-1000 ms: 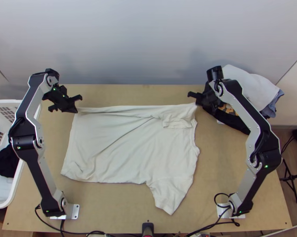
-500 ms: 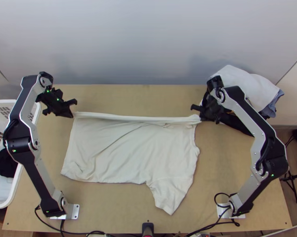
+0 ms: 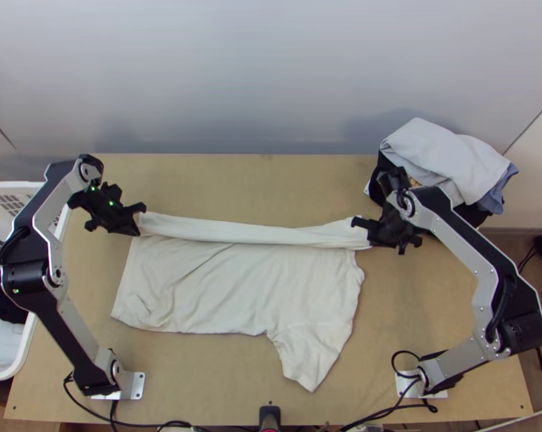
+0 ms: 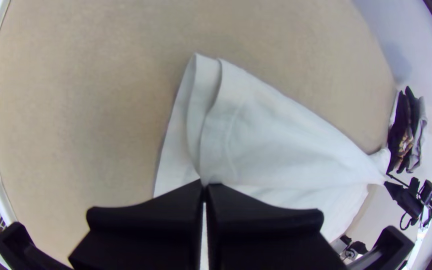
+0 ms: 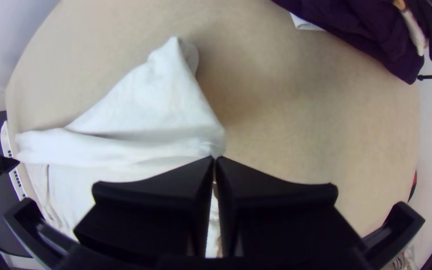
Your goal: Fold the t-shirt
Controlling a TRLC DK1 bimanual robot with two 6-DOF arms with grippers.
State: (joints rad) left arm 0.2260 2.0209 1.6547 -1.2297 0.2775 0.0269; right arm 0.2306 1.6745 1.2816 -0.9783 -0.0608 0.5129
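In the top view my left gripper [image 3: 137, 220] and my right gripper [image 3: 366, 235] hold the two ends of the far edge of the cream t-shirt [image 3: 235, 288]. That edge is lifted and folded over toward the near side as a long strip; the rest lies spread with small wrinkles, one sleeve pointing to the near edge. In the left wrist view my left gripper [image 4: 205, 187] is shut on the shirt [image 4: 276, 135]. Over in the right wrist view my right gripper [image 5: 215, 160] is shut on the shirt's [image 5: 151, 110] other end.
A white basket [image 3: 19, 356] with dark cloth stands at the left table edge. A pile of clothes [image 3: 443, 158] lies at the back right, close behind my right gripper. Bare table [image 3: 271, 176] stretches behind the shirt. Cables run along the near edge.
Both grippers have moved toward the near side, the right one farther, carrying the shirt's far edge with them. The folded strip has come over the shirt and covers more of it.
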